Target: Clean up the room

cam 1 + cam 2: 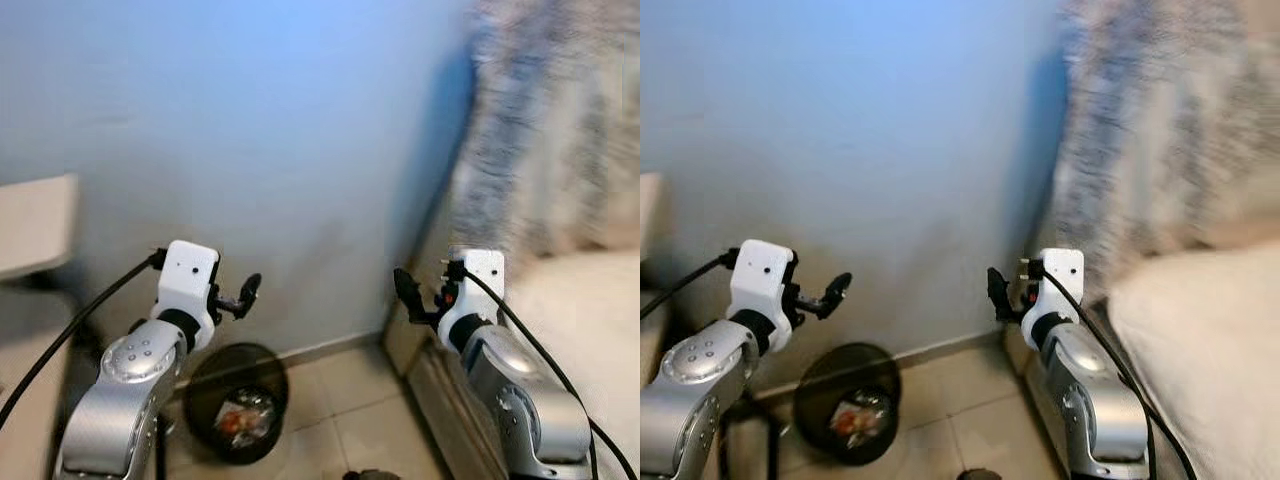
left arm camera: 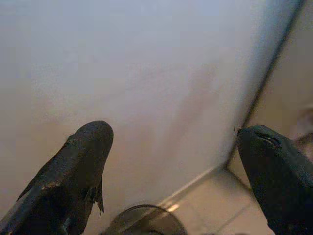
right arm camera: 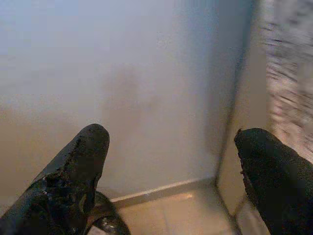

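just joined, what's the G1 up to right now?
Nothing is in hand. The left end effector and the right end effector are both raised toward the pale blue wall, fingers open and empty. On the tiled floor by the wall stands a round black waste bin with crumpled litter inside. A cream-covered bed is on the robot's right, with a patterned grey blanket draped over its side. The head views are a bit blurred.

The bin (image 1: pixel 237 402) sits on the floor (image 1: pixel 340 400) against the wall (image 1: pixel 260 150), litter (image 1: pixel 240 418) inside, bed (image 1: pixel 1200 340) to its right.
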{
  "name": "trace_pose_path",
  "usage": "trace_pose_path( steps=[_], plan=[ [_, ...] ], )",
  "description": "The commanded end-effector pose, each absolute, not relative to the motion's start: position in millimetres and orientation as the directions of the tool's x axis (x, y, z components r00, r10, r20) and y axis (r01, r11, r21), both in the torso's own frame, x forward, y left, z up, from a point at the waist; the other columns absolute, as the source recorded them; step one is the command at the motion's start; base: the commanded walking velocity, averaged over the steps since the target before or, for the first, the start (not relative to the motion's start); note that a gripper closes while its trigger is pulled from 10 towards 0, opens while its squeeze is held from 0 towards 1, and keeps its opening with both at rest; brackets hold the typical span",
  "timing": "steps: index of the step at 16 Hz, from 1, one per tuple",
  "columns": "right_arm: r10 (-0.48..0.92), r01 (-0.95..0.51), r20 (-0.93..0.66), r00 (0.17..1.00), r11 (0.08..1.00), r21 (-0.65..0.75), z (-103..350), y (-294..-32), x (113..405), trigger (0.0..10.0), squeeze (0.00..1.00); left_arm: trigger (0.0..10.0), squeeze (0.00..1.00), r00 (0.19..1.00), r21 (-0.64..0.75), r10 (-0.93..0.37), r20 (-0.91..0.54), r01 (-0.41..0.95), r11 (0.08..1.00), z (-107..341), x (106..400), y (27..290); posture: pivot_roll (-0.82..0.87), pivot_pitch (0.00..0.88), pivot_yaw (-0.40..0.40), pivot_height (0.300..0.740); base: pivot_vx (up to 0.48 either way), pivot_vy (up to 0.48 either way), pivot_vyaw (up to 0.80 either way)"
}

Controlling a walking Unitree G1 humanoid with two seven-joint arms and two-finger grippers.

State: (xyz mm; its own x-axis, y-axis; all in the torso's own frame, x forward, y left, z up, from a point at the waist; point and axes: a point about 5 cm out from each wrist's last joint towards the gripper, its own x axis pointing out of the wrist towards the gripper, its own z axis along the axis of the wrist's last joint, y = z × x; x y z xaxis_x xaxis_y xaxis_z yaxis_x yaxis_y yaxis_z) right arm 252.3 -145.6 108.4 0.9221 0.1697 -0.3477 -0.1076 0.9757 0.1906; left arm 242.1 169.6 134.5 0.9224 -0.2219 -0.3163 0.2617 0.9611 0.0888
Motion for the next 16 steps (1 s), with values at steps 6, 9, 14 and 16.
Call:
trace_pose_path(
  steps=[6,9,14,16],
  plan=[
    [0.163,-0.102,-0.362,0.918,0.978,0.180,105.7,-147.2,252.6,10.0,0.00,10.0,0.00,0.927,0.139,-0.207,-0.313,0.261,0.955,136.7,245.9,169.7,-0.04,0.000,-0.017,0.740,0.000,0.000,-0.80],
    [0.157,-0.098,-0.368,0.916,0.980,0.173,104.2,-147.8,252.5,10.0,0.00,10.0,0.00,0.937,0.173,-0.176,-0.303,0.236,0.956,136.9,247.3,171.4,-0.04,0.000,-0.014,0.740,0.000,0.000,-0.80],
    [0.149,-0.092,-0.369,0.917,0.982,0.168,103.9,-146.7,253.2,10.0,0.00,10.0,0.00,0.931,0.178,-0.192,-0.311,0.256,0.950,136.0,246.1,170.8,-0.04,0.000,-0.010,0.740,0.000,0.000,-0.80],
    [0.146,-0.089,-0.371,0.917,0.982,0.166,103.7,-145.9,253.6,10.0,0.00,10.0,0.00,0.936,0.184,-0.182,-0.302,0.244,0.952,136.6,247.4,171.1,-0.04,0.000,-0.012,0.740,0.000,0.000,-0.80]
  ],
)
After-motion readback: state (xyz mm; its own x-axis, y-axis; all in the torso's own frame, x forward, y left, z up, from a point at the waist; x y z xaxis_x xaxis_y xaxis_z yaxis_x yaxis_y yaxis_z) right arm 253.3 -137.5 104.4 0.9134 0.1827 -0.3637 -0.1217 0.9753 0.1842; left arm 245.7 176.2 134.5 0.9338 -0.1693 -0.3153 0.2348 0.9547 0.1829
